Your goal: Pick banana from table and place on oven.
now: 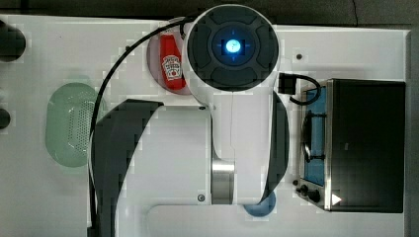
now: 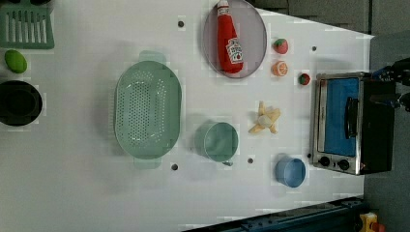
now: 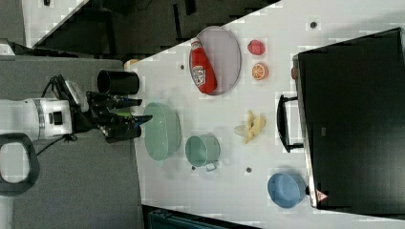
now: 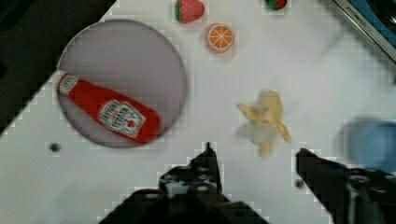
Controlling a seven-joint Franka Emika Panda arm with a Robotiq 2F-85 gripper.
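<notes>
Hovering: gripper (image 4: pixel 254 156) high above table (image 2: pixel 87 193), nowhere near fruit yet.
Fingers: apart, roughly mid-open, nothing btwn them.
Banana (image 2: pixel 265 120): lying on table btwn green cup (image 2: pixel 220 141) & oven (image 2: pixel 350 124), apart from both; blue bowl (image 2: pixel 290 171) near.
Risk 1: peeled, splayed shape — pads may catch only a flap, so it slips.
Risk 2: carrying it low could knock oven handle.
</notes>
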